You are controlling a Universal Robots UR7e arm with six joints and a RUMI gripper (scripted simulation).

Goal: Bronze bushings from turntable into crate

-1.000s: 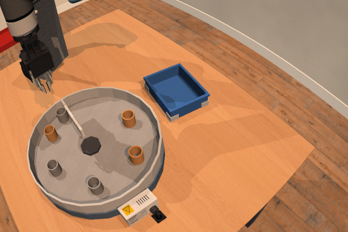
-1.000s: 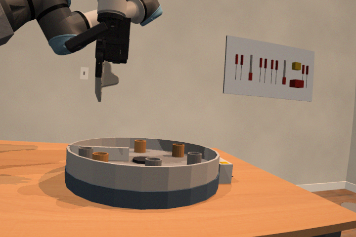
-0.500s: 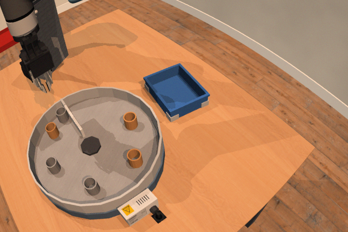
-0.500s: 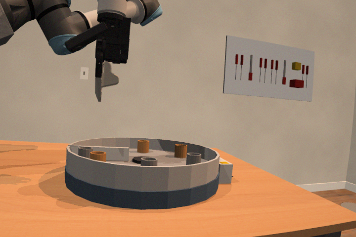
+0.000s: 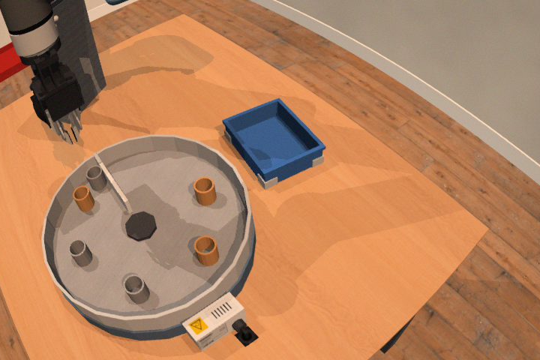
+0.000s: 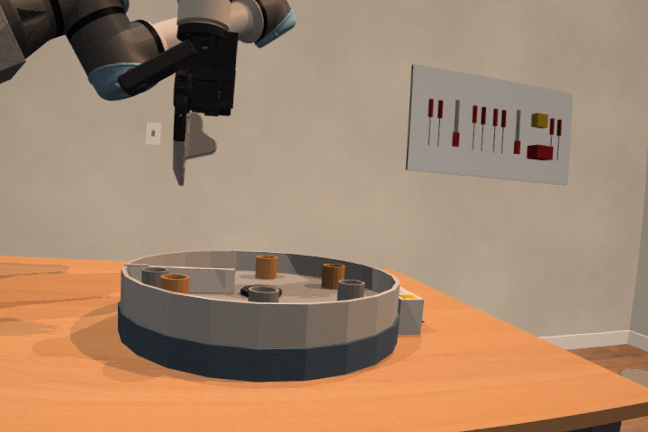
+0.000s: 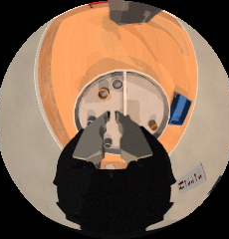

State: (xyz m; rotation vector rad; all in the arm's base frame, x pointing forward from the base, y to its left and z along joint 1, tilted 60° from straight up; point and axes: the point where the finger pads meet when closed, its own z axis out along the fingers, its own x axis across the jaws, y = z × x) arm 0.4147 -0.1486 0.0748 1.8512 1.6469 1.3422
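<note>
Bronze bushings (image 5: 84, 204) (image 6: 175, 286) (image 7: 103, 99), all three, stand on the turntable (image 5: 169, 165) (image 6: 253, 323) (image 7: 144, 95) in the top view; our crate (image 5: 294, 170) (image 7: 176, 122) has none. Exterior: our pincer (image 5: 71, 140) (image 6: 180, 182) (image 7: 112, 112) hangs above, apart. Wrist: it's nearly closed, holding nothing; we judge we're picking a first target, and must open before descending.

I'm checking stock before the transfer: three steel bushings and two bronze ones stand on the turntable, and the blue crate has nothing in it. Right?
Not quite: the top view shows three bronze bushings on the turntable, not two.
</note>
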